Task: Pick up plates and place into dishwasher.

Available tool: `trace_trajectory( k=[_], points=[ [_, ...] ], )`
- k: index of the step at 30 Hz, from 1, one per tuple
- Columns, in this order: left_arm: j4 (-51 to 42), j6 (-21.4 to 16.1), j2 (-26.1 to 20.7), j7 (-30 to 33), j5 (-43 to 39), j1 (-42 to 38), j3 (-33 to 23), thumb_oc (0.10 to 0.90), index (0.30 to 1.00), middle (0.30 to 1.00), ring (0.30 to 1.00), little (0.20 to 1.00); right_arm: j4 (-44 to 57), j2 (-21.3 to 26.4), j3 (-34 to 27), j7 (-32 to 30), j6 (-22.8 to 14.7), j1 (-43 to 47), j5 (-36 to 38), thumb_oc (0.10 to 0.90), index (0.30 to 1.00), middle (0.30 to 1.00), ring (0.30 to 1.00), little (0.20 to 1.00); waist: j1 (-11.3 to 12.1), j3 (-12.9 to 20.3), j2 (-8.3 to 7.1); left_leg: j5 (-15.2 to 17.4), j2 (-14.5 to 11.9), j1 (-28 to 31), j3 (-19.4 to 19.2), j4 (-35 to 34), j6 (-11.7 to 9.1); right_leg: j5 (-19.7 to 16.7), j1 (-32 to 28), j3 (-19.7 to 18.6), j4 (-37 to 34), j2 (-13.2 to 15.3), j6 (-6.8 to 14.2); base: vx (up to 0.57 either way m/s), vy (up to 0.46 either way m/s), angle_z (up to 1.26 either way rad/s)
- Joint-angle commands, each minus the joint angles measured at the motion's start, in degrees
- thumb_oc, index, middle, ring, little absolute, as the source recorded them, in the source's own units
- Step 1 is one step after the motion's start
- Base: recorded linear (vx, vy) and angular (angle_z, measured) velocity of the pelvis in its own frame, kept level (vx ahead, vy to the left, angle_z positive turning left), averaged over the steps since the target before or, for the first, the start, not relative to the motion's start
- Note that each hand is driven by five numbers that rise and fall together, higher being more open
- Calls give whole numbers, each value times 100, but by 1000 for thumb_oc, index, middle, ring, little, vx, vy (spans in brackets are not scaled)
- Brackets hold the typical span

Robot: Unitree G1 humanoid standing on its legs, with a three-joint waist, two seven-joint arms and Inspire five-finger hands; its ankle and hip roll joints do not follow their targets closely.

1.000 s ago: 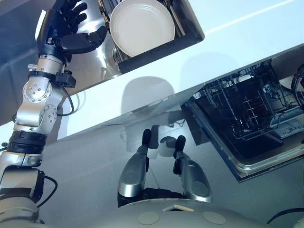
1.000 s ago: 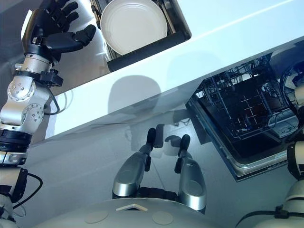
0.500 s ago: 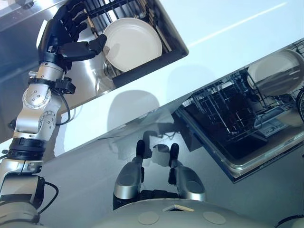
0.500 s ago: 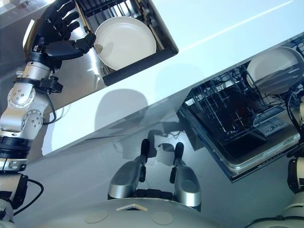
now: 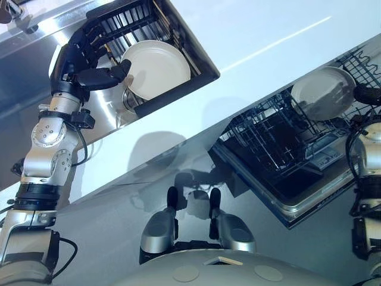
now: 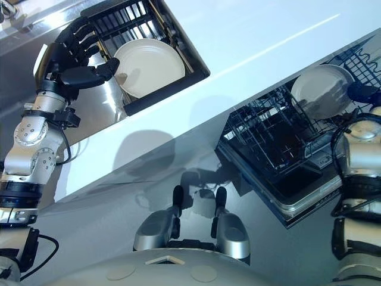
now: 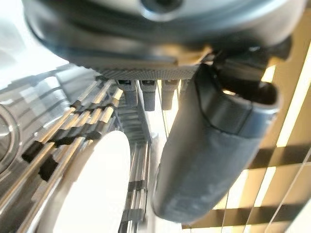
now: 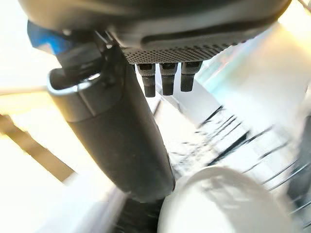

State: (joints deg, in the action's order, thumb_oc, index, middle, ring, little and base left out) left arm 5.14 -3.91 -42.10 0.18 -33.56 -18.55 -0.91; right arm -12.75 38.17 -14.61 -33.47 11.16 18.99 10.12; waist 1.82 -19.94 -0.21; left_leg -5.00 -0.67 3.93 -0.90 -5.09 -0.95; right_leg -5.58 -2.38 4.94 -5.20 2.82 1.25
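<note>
Since a second ago, the left hand (image 5: 83,56) is brought closer to the plate (image 5: 156,68) in the sink rack (image 5: 119,21), fingers spread, thumb at the rim. A second plate (image 6: 321,89) is seen lying in the dishwasher (image 6: 280,155). The right hand (image 6: 364,92) sits beside it; its fingers cannot be told. Rack walls crowd the near plate.

Both eye views look steeply down from the head onto the white counter (image 5: 256,42), sharing the sink rack (image 6: 143,36) and the open dishwasher (image 5: 286,149) (slightly offset sideways). Each wrist view peers along its own thumb from very close.
</note>
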Motion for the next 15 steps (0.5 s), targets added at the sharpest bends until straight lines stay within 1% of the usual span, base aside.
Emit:
trace_trajectory(
  k=[1,3,5,6,8,9,10,11,13,14,15],
  points=[
    [-283,-498,11,4,479,129,-346,800,900,900,900,900,651,86,64,375,-1258,-549,708,800,900,900,900,900,-217,1380,25,396,272,136,-176,46,141,331,-170,-39,314,-14,264,35,75,-17],
    [-236,-497,-39,21,706,199,-449,800,900,900,900,900,1088,-325,192,1045,-1689,-886,1137,800,900,900,900,900,-301,1443,60,413,273,198,-236,70,166,370,-193,-75,377,-15,252,42,85,-18],
    [-109,-512,-107,12,921,235,-535,800,900,900,900,900,1257,-566,249,1543,-1795,-1096,1175,800,900,900,900,900,-376,1500,80,469,275,276,-283,77,172,450,-231,-106,436,-10,259,66,82,-10],
    [8,-471,-200,-2,1014,208,-564,800,900,900,900,900,1283,-636,318,1835,-1915,-1202,1416,800,900,900,900,900,-426,1521,98,477,275,300,-312,92,178,465,-243,-121,463,-11,257,55,72,-11],
    [159,-369,-347,43,1143,153,-597,800,900,900,900,900,1350,-746,371,2380,-1904,-1332,1728,800,900,900,900,900,-492,1542,115,443,276,295,-355,126,187,433,-225,-142,498,-14,244,4,58,-8],
    [290,-353,-424,34,1211,123,-602,800,900,900,900,900,1374,-780,400,2694,-1909,-1401,2001,800,900,900,900,900,-531,1566,128,491,282,344,-361,117,187,482,-265,-156,495,-12,255,21,60,-5],
    [467,-327,-503,57,1279,47,-576,800,900,900,900,900,1434,-851,469,3165,-1824,-1456,2189,800,900,900,900,900,-578,1584,143,496,284,358,-387,121,185,486,-266,-164,503,-11,260,52,74,-12],
    [654,-285,-589,101,1343,-39,-542,800,900,900,900,900,1499,-880,575,3699,-1622,-1520,2581,800,900,900,900,900,-622,1597,157,499,293,370,-412,129,189,479,-265,-177,501,-10,258,17,72,-15],
    [974,-253,-726,158,1525,-202,-416,800,900,900,900,900,1569,-950,793,4796,-1036,-1578,3274,800,900,900,900,900,-671,1625,174,504,315,377,-437,143,190,464,-267,-189,488,-2,264,15,62,-17],
    [1075,-257,-771,143,1546,-246,-385,800,900,900,900,900,1567,-954,857,5013,-928,-1602,3388,800,900,900,900,900,-680,1632,175,507,322,378,-446,149,191,461,-267,-189,484,3,266,15,53,-15],
    [1272,-262,-859,114,1627,-335,-310,800,900,900,900,900,1539,-935,979,5461,-745,-1636,3463,800,900,900,900,900,-697,1646,175,512,331,376,-466,163,190,453,-267,-188,477,13,274,16,53,-12]
  ],
)
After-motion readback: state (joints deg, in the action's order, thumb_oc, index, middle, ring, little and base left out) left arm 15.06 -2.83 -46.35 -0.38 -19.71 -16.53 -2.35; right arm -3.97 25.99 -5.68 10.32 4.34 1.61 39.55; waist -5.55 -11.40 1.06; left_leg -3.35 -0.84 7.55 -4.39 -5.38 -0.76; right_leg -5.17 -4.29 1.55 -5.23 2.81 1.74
